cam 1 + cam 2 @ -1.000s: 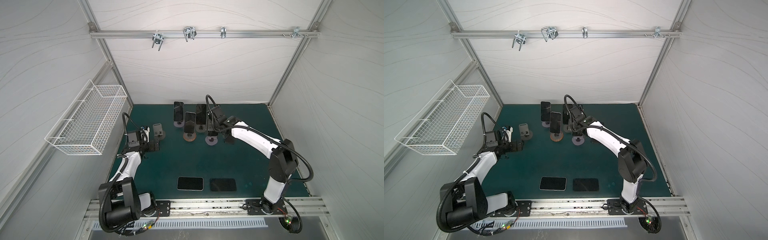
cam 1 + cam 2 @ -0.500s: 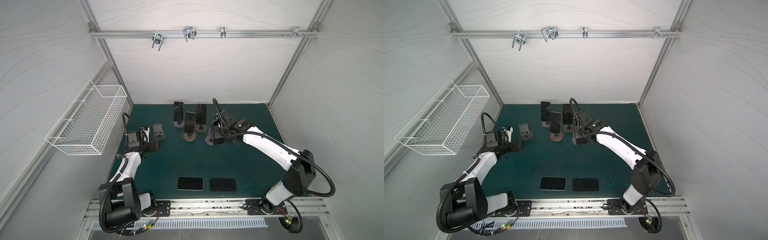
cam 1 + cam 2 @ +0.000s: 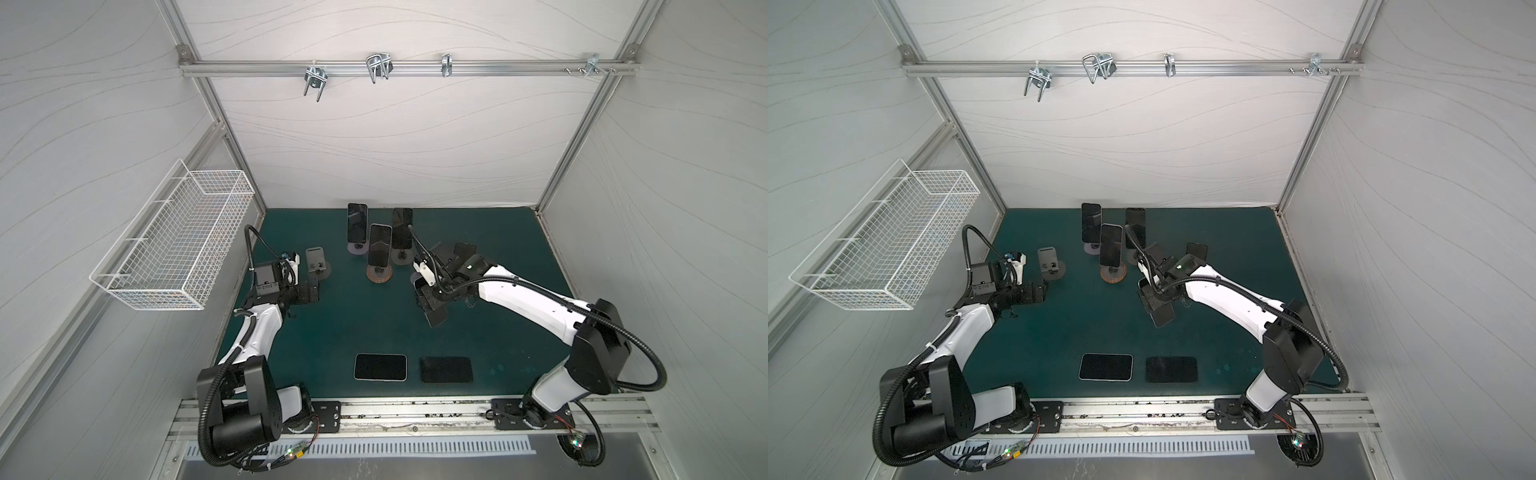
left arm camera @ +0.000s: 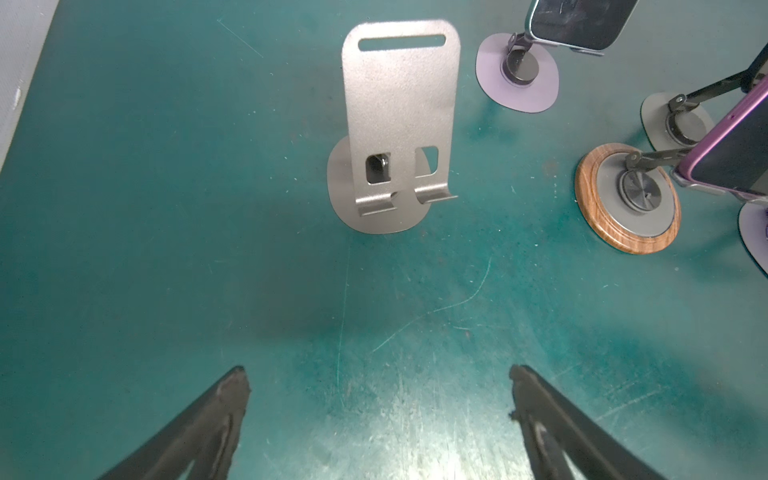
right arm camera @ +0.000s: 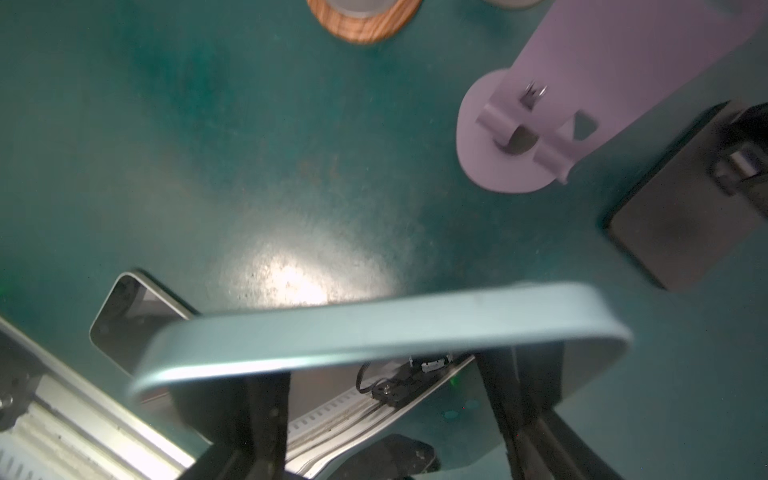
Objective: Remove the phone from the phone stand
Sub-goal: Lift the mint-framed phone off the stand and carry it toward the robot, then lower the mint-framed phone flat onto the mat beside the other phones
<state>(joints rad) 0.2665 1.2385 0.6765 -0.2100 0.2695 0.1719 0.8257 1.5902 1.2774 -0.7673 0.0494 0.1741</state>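
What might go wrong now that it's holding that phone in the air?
The pale blue-edged phone is only pinched by the right gripper; it may slip and fall onto the green mat. Set down carelessly, it might hit the white-rimmed phone or black phone lying flat in front.

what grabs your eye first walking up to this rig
The right gripper, mid-table, is shut on a phone beside an empty purple stand. Behind it a cluster of propped phones stands at the back of the green mat; two flat phones lie near the front edge.
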